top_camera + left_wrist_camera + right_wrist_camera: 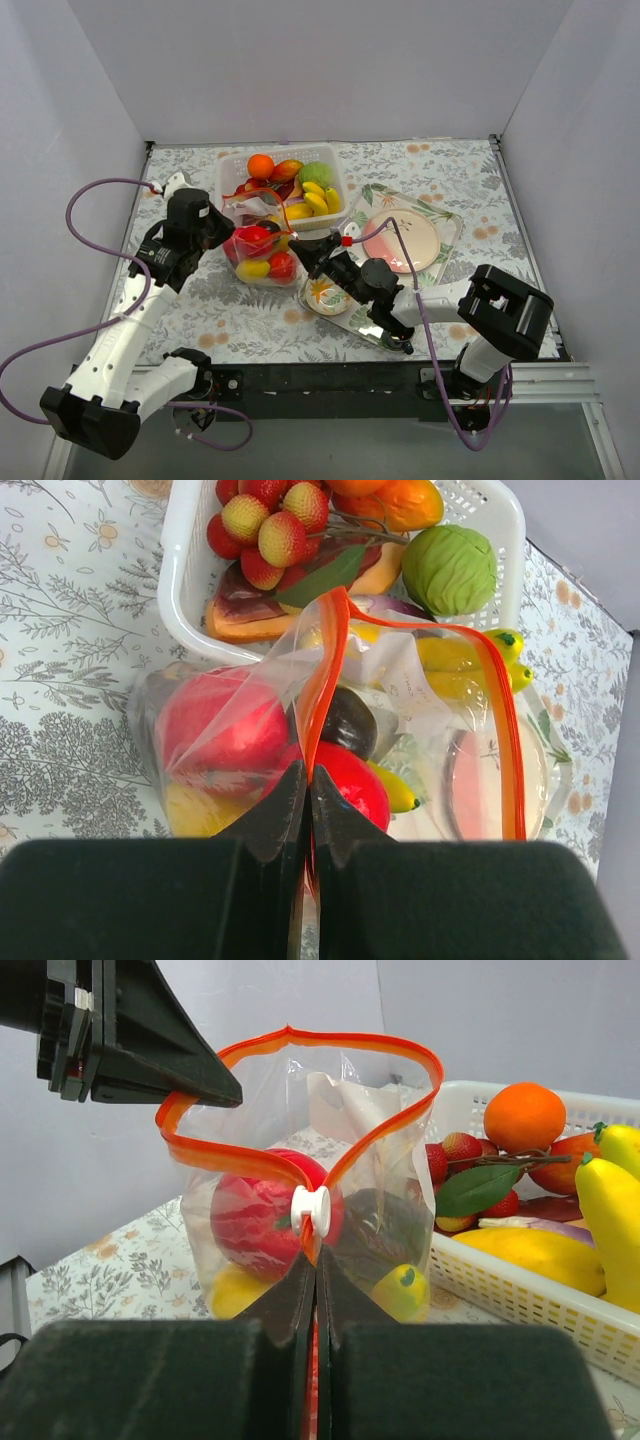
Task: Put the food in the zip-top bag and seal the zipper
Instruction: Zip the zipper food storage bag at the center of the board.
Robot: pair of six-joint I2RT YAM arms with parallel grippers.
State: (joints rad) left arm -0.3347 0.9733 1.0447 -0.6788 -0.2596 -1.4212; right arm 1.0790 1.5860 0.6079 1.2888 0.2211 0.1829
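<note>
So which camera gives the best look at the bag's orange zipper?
The right wrist view: the zipper shows as a nearly whole open loop, white slider just above the right gripper. The left wrist view shows its two sides running away from the left gripper. The top view shows only short thin bits.

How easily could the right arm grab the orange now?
Probably not yet: its fingers are shut on the zip-top bag's zipper. The orange sits uncovered in the basket beyond, so it must let go first.

Floral-print table (450, 170) with white slotted basket (283, 148), filled zip-top bag (255, 245), clear leaf-patterned tray (440, 252)
</note>
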